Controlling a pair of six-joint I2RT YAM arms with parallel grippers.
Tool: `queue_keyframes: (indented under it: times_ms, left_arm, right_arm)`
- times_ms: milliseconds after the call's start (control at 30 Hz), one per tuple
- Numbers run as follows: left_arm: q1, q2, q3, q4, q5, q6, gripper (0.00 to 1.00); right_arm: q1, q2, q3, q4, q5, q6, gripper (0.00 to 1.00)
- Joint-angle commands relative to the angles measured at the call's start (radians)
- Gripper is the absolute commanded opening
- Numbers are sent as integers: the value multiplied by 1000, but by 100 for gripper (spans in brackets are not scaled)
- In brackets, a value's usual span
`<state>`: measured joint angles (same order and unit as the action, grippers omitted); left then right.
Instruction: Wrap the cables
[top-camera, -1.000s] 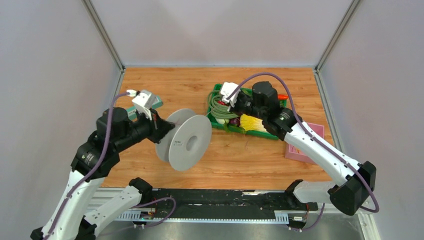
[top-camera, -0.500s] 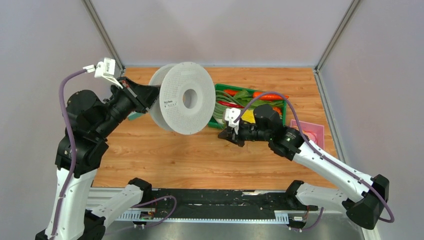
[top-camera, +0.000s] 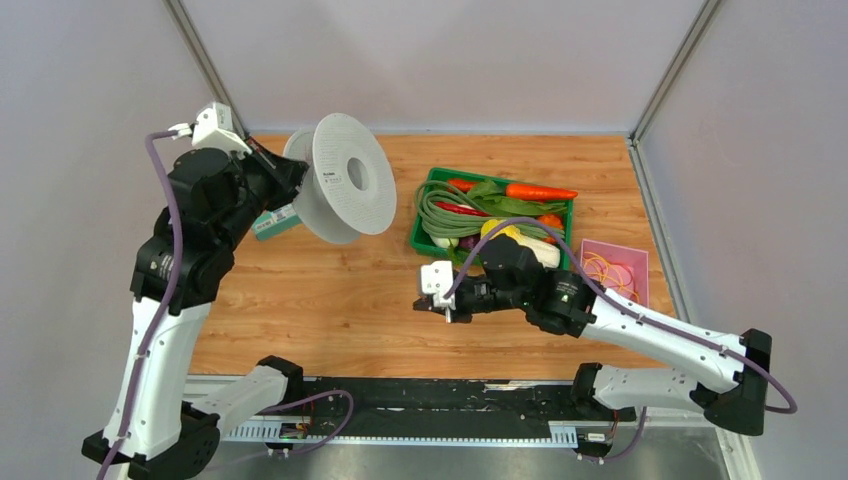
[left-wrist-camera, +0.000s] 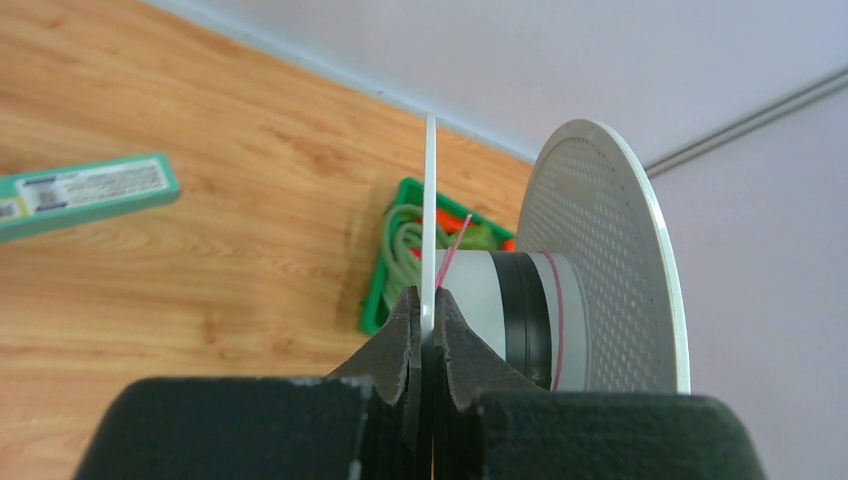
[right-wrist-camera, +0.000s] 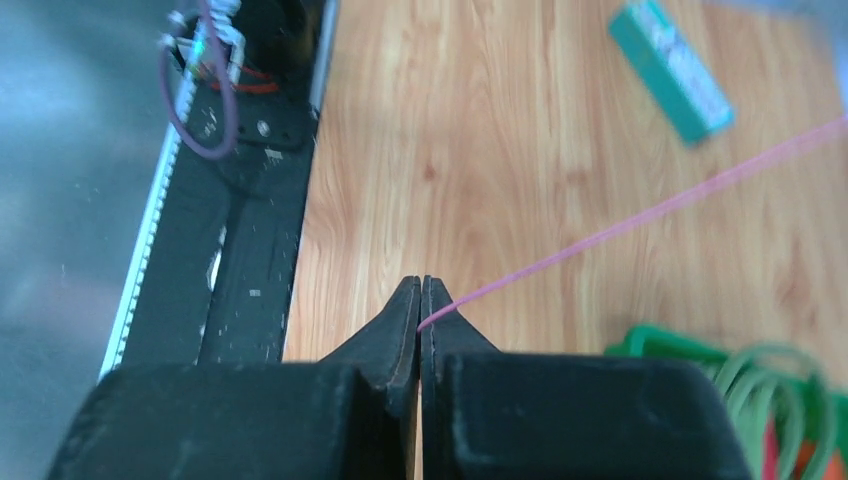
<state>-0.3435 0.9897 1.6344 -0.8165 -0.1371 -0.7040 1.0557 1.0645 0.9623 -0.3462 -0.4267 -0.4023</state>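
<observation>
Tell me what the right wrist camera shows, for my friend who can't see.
The right pincer is shut on a thin pink cable that runs up and to the right over a wooden table. A teal box lies at the top right, and a green tray shows at the bottom right.

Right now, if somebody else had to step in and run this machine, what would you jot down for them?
Left gripper: shut on the rim of one flange of the spool, holding it up off the table at the far left.
Right gripper: shut on the thin pink strand, high over the table in front of the green tray.
Done: the strand is pinched and stretches straight away from the fingertips. Only about one pink turn shows on the hub.
Left: wind the rest of the strand onto the hub, probably keeping it taut, then set the spool down.
</observation>
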Motion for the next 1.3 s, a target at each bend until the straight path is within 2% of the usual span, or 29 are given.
queue_keyframes:
  times_ms: [0,167,433,500,633,733,900,1000,1100,1200,1267]
  left_arm:
    - [3,20,-28,24,-143,-18,0]
    - [-49,47,-105,8,-183,44,0]
    - [-198,-54,-375,56,-151,348,0]
    - [-232,-77,-413,50,-164,386,0]
    - [-236,-103,-450,36,-53,359,0]
    - [-264,-105,-459,22,-29,359,0]
    - [-340,-158,-508,31,69,509,0]
    - [-347,-203,-531,19,167,593,0]
    - [-345,-261,-519,11,244,630,0]
    - [-338,-328,-492,60,370,641,0]
    - [-321,-339,-450,89,407,617,0]
  right_arm:
    - [150,43,195,-108,58,-242,0]
    - [246,126,346,-180,114,-441,0]
    - [204,186,411,45,481,-658,0]
    - [185,199,427,93,535,-667,0]
    - [165,216,446,190,582,-630,0]
    - [156,227,437,266,600,-638,0]
    - [69,258,438,370,638,-636,0]
    - [-35,270,443,380,619,-601,0]
    - [-170,258,441,278,510,-506,0]
    - [-334,204,389,140,234,-428,0]
    - [-393,152,307,73,62,-411,0]
